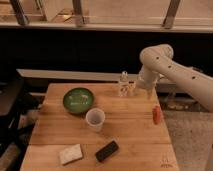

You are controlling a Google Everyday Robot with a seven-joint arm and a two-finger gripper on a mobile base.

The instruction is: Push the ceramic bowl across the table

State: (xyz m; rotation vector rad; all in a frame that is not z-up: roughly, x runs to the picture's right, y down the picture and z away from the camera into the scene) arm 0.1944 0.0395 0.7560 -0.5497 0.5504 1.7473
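Light wooden plank surface (130, 127), rectangular, carrying six things. Green ceramic bowl (78, 99) lies at the far left, with a white cup (95, 119) just beside it on the near side. A clear bottle (123, 83) stands upright at the far edge, the gripper (136, 90) just beside it. Red object (157, 114) at the right edge. Pale sponge-like block (70, 153) and black rectangular object (107, 150) near the front edge.

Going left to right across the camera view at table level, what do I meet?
Ceramic bowl → black flat object → clear bottle → end effector, just right of the bottle near the table's far edge → red object.
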